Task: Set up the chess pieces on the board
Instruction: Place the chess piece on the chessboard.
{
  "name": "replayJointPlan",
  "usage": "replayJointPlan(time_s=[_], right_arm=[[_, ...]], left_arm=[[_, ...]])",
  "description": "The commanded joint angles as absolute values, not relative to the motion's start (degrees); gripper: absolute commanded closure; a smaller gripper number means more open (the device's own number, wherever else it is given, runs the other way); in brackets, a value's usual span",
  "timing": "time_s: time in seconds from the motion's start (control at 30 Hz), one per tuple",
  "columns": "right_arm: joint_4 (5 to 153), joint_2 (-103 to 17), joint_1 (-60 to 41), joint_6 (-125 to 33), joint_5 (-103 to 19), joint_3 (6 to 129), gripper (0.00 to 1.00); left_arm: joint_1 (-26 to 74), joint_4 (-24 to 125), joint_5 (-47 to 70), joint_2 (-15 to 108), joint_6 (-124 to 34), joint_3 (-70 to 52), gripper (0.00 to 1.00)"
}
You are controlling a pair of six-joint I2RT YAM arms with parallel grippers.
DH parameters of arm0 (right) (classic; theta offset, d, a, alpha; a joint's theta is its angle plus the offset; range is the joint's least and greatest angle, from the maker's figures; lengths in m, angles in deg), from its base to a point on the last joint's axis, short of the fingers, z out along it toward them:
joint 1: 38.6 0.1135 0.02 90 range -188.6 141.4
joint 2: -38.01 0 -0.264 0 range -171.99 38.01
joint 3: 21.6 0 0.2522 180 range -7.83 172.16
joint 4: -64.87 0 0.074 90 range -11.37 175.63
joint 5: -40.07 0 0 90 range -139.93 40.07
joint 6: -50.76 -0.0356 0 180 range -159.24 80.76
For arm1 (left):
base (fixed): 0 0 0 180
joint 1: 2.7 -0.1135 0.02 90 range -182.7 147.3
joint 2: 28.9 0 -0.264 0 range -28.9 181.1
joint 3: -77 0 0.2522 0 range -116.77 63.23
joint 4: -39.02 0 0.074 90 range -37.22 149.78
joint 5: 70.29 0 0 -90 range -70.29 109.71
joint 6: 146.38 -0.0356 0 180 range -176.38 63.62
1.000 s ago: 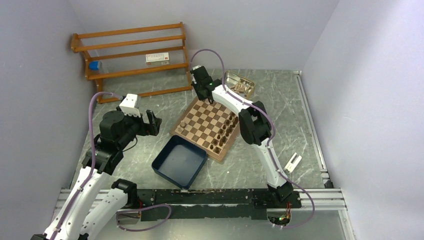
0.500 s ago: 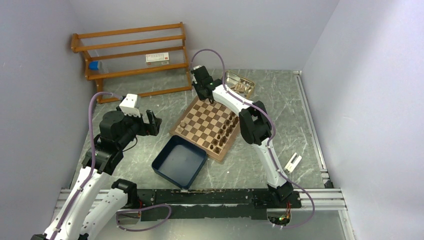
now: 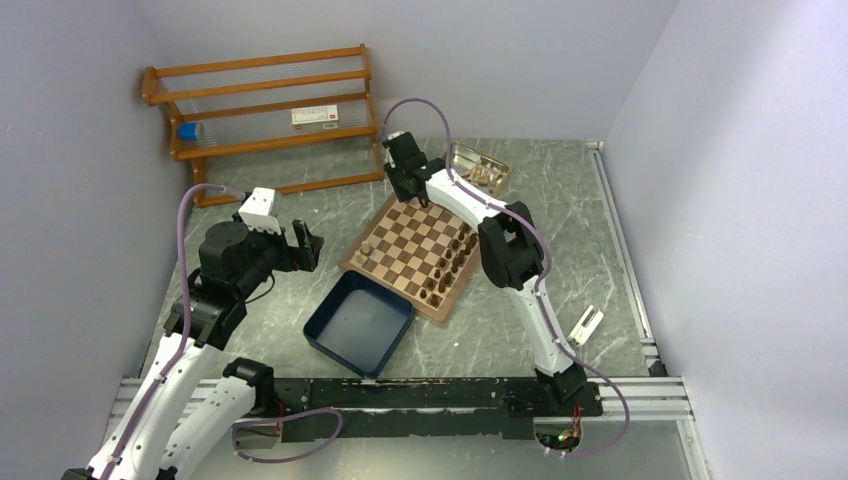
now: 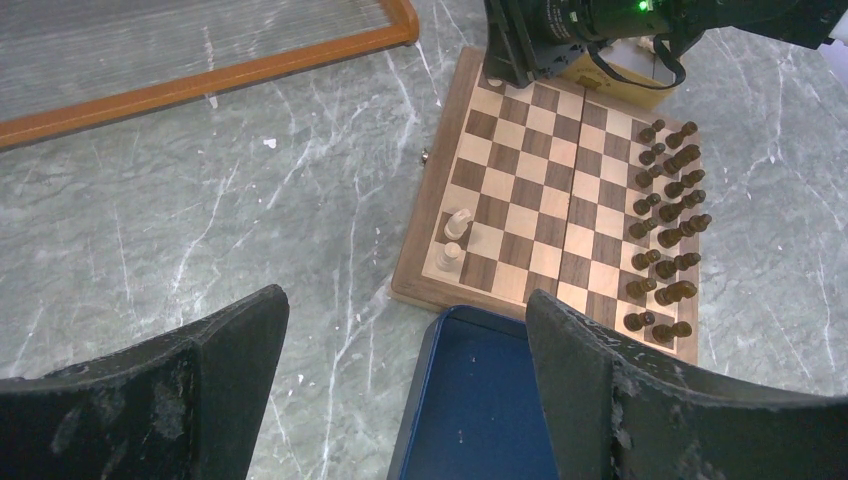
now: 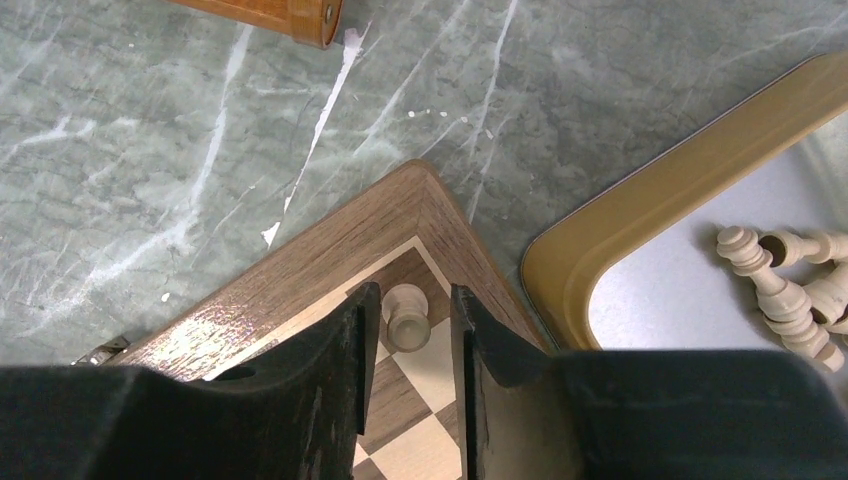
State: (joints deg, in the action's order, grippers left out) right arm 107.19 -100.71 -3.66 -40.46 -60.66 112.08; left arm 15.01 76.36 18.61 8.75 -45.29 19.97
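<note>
Your right gripper [image 5: 412,300] hung over the board [image 3: 410,250] at its 12 o'clock corner in the top view. Its jaws stood slightly parted around a light tan piece [image 5: 407,325] on the corner square. There was a sliver of gap on one side and almost none on the other, so I judged the piece released and standing on its own. I could not tell which kind of piece it was.

The main risk was the lift-off. With so little clearance, a finger [image 5: 352,330] could have dragged the head and tipped the piece. A fall toward 12 o'clock would have sent it off the border onto the table. You needed wider jaws and a straight rise.

The metal tin [image 5: 640,200] lay just beside that corner, at 2 o'clock from it, with more light pieces [image 5: 790,280] lying jumbled inside. Picking one from that heap could have meant a skewed grip or two caught together.

The dark pieces [image 4: 665,220] stood packed in two rows along the board's 4 o'clock edge, under your right arm. A low sweep there could have toppled several.

Two light pieces [image 4: 455,238] stood near the 9 o'clock corner. Your left gripper [image 3: 303,245] hung at 9 o'clock of the board, wide apart and empty.
</note>
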Motion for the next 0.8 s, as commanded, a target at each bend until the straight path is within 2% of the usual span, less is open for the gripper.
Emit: replayJointPlan(time_s=[0.0, 0.37, 0.6, 0.77], right_arm=[[106.80, -101.46, -4.02, -39.70, -60.33, 112.66, 0.63], [106.06, -99.28, -4.10, -39.68, -58.28, 114.61, 0.49], [103.91, -95.13, -4.83, -40.10, -55.67, 112.42, 0.46], [102.93, -91.76, -6.10, -40.46, -56.11, 110.84, 0.48]], left_arm=[[14.61, 75.37, 19.53, 8.19, -45.77, 19.12, 0.07], [14.61, 75.35, 19.45, 8.20, -45.83, 19.20, 0.07], [14.61, 75.37, 19.28, 8.46, -45.84, 19.11, 0.07], [14.61, 75.37, 19.45, 8.35, -45.92, 19.11, 0.07]])
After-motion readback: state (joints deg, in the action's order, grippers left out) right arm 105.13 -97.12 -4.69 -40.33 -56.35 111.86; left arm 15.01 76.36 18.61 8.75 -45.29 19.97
